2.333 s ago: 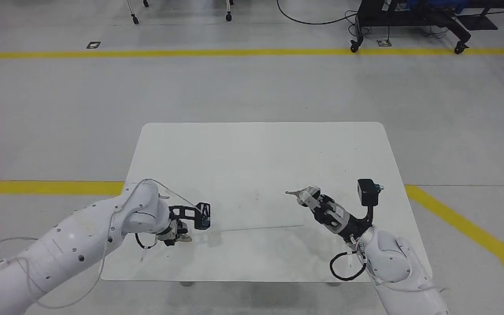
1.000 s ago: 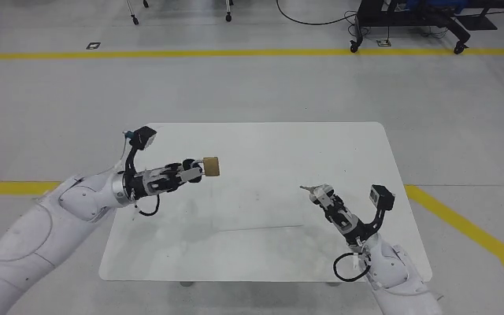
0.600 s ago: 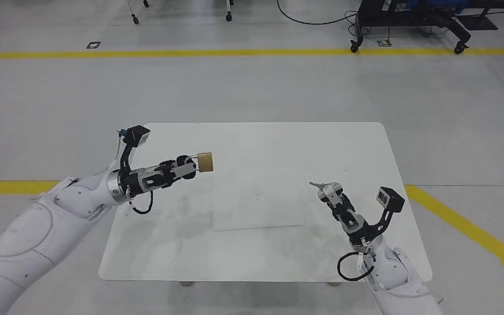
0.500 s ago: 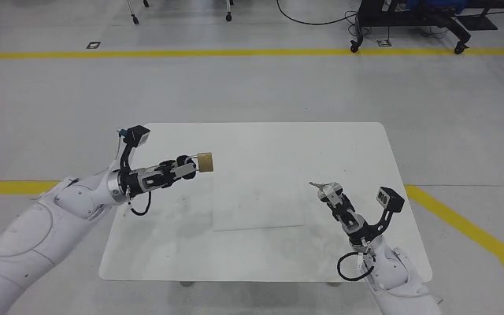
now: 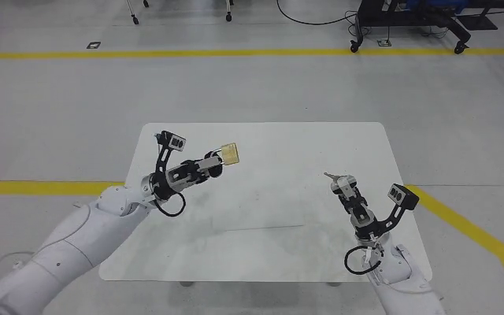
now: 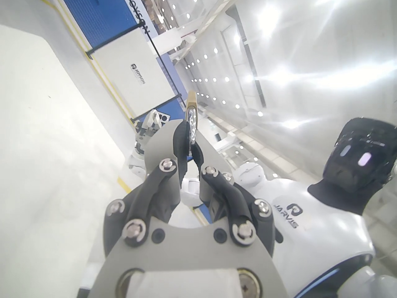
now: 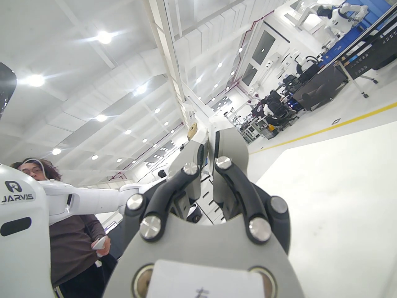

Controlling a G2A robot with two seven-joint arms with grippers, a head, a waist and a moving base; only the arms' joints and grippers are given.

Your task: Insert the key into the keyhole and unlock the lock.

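The lock (image 5: 229, 153) is a small brass-coloured block. It is stiff and probably dense for its size, and its smooth faces could slide under a twisting load. The left gripper (image 5: 214, 160) holds it in the air over the left part of the surface (image 5: 276, 150). The fingers (image 6: 181, 134) are closed narrow on it, apparently at the shackle end, though the pads hide the exact hold. The lock's body sticks out beyond the tips.

The key (image 5: 332, 176) is thin, light and rigid. The right gripper (image 5: 343, 187) pinches it over the right part of the surface, with its free end pointing toward the lock; the two are well apart. A firm hold on the key's head would suit turning.

The surface is white and flat, with rounded corners. Around it lies a pale floor with yellow lines (image 5: 236, 53), and a wheeled cart (image 5: 409, 16) stands far off.
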